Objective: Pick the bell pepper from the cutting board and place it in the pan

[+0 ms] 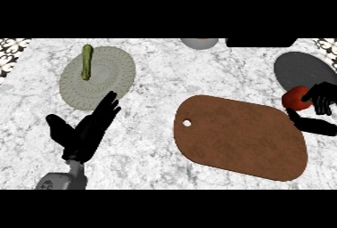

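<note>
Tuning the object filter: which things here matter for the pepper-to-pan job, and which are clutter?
Job: bell pepper, held in right hand; cutting board; pan.

Clutter: round mat with green vegetable; grey object at top edge; left hand resting open.

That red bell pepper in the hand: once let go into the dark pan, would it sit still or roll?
Probably it rolls a little: the bell pepper looks rounded. The right hand curls round it without visibly denting it, so likely stiff. The pan looks shallow, so it may wander.

A green vegetable (86, 62) is seen on a grey-green plate (105, 89) at ten o'clock; a grey bowl (199, 42) at twelve.
</note>
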`<state>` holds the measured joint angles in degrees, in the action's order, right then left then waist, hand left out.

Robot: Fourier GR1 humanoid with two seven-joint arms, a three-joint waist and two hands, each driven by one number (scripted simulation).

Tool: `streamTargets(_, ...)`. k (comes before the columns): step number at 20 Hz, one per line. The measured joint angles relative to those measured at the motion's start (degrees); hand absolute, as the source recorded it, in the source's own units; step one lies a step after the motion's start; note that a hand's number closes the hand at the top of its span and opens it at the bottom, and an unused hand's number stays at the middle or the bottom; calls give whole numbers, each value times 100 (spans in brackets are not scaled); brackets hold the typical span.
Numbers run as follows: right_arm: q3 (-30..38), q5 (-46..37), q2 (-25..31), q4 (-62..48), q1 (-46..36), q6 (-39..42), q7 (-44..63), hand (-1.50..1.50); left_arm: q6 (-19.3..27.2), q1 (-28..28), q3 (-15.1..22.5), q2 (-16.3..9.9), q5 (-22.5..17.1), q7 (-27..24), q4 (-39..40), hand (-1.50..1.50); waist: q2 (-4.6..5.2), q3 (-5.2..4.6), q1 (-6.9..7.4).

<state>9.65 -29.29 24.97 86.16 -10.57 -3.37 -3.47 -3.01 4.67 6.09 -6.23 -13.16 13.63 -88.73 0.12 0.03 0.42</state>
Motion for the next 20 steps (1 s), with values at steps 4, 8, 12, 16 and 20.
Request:
streamTargets(4,177,-320,59,-1357,-762,-531,-546,150,37,107,51,103,73,6,70,0,14,2,45)
streamTargets(8,560,-445,145,-2697,-1367,-1244,-1151,150,-27,130,54,96,61,38,47,0,34,6,103)
streamTargets(12,985,-419,296,-3979,-2087,-1854,-1608,150,-93,86,50,76,72,-29,43,0,61,13,177)
streamTargets(16,1408,-254,560,-5079,-2606,-2200,-2158,150,-128,117,95,105,66,11,13,0,100,22,259)
streamTargets(20,1676,-158,742,-5862,-2938,-2451,-2632,150,-106,104,163,154,132,-17,-17,0,141,31,342)
